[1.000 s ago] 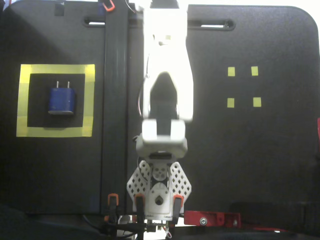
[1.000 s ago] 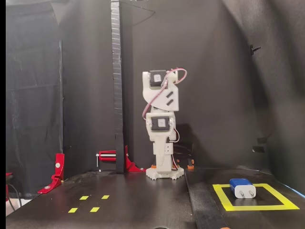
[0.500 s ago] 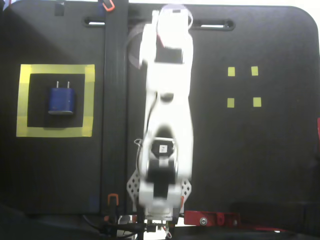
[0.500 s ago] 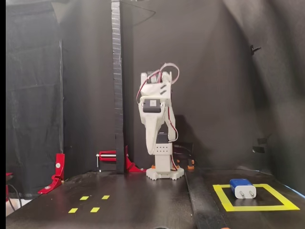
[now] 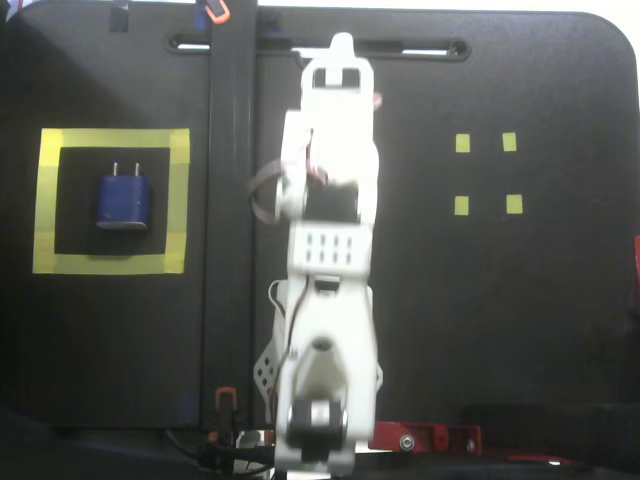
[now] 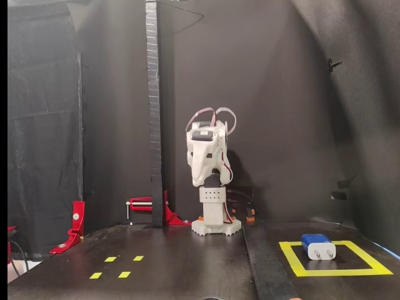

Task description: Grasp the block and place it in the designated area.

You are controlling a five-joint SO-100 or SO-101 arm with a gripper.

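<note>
The dark blue block (image 5: 123, 202) lies flat inside the designated area (image 5: 110, 263), a square of wide yellow tape with a black interior, at the left of a fixed view. Its two metal prongs point to the table's far edge. In the other fixed view the block (image 6: 317, 245) sits in the taped square (image 6: 331, 272) at the lower right, prongs toward the camera. The white arm is stretched out forward from its base at the table's edge. My gripper (image 5: 342, 45) (image 6: 201, 180) is far from the block, looks shut and holds nothing.
Four tiny yellow squares (image 5: 462, 143) (image 6: 110, 259) mark the side opposite the taped square. A black flat bar lies between arm and taped square. Red clamps (image 6: 75, 225) (image 5: 430, 437) sit near the arm's base and table edge.
</note>
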